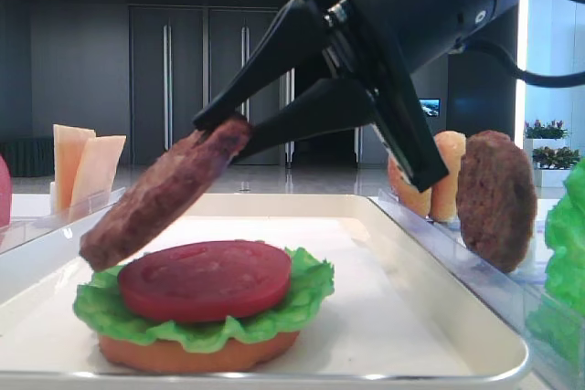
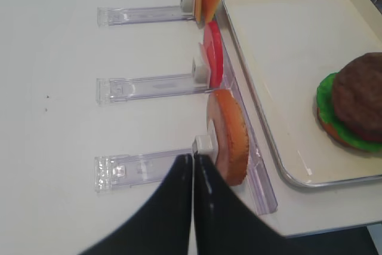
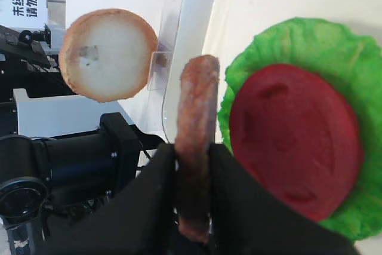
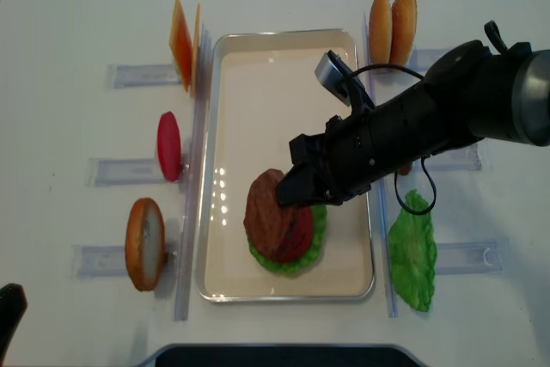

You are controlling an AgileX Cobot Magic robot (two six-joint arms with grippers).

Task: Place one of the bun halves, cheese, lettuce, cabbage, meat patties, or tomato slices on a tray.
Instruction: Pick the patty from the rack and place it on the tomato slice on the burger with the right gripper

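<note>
right gripper (image 1: 222, 127) pinches meat patty (image 1: 164, 194) edge — tilted above tomato slice (image 1: 204, 279)

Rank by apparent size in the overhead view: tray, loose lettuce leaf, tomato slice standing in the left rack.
1. tray
2. loose lettuce leaf
3. tomato slice, though it stands edge-on, so it looks narrower than it is.

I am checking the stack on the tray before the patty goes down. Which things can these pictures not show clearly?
- Bottom bun half: top face hidden under lettuce and tomato slice, all views.
- Held meat patty: its gripped end is covered by the right end effector.
- Left end effector: only the gripper and part of the arm show, arm cut off by the left wrist view's bottom edge.
</note>
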